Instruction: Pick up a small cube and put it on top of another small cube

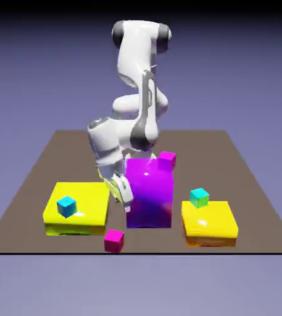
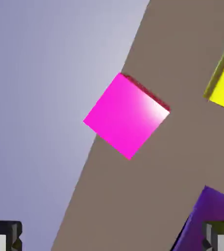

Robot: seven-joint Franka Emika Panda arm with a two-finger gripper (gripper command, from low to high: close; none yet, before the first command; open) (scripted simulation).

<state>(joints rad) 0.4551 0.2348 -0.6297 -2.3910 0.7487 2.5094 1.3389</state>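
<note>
Hand view showed the glossy crimson small cube (image 2: 127, 115) lying free at the bench (image 2: 182, 59) edge, the fingers (image 2: 3, 238) spread wide apart, gripping nothing. Four small cubes lay about; the teal cube (image 1: 199, 197) topped a yellow slab (image 1: 210, 223).

Crimson cube (image 1: 113, 241): on table (image 1: 38, 185), front edge, between the two flat blocks.
Teal cube (image 1: 199, 197): atop exterior view's right flat block (image 1: 210, 223).
Cyan cube (image 1: 66, 206): atop left flat block (image 1: 78, 207).
Pink cube (image 1: 166, 160): atop tall middle block (image 1: 149, 194).
</note>
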